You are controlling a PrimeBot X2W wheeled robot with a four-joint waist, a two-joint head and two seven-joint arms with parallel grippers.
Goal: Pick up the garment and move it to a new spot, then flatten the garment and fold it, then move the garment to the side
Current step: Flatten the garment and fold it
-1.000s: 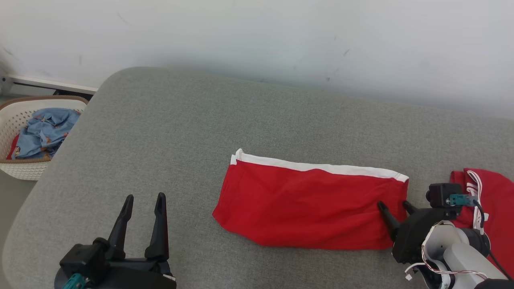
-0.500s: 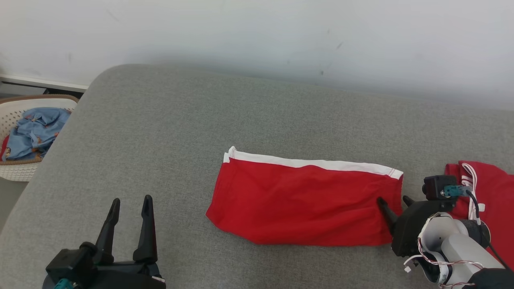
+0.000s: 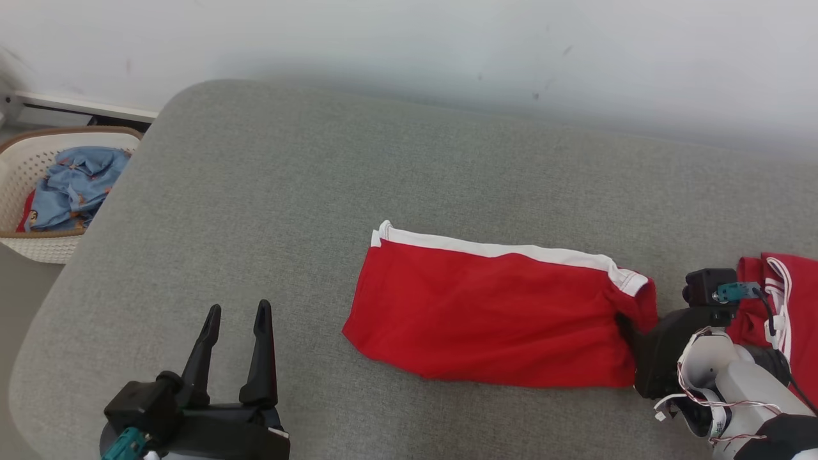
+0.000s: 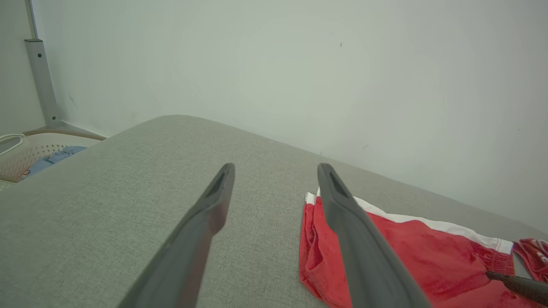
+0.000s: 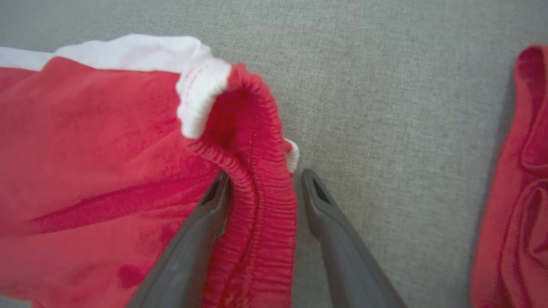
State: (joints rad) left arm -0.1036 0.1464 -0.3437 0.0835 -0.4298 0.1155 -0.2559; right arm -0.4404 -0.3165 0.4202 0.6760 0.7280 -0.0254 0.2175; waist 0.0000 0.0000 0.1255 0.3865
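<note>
The garment (image 3: pixel 492 306) is red with a white band along its far edge and lies folded flat on the grey cushion (image 3: pixel 319 191). My right gripper (image 3: pixel 629 322) is at its right end. In the right wrist view the gripper (image 5: pixel 263 179) straddles the bunched elastic waistband (image 5: pixel 261 205): the left finger lies on the red cloth, the right finger on the bare cushion, and the jaws are still apart. My left gripper (image 3: pixel 238 308) hovers open and empty at the lower left, well left of the garment (image 4: pixel 428 248). Its fingers are wide apart in the left wrist view (image 4: pixel 276 169).
A second red garment with white trim (image 3: pixel 776 300) lies just right of my right gripper. A white basket (image 3: pixel 32 249) holding blue clothes (image 3: pixel 73 185) stands off the cushion's left edge. A pale wall runs behind the cushion.
My right gripper has pushed forward onto the garment's right end, and the waistband has bunched up between its fingers. The head camera has shifted. The left gripper stays open.
</note>
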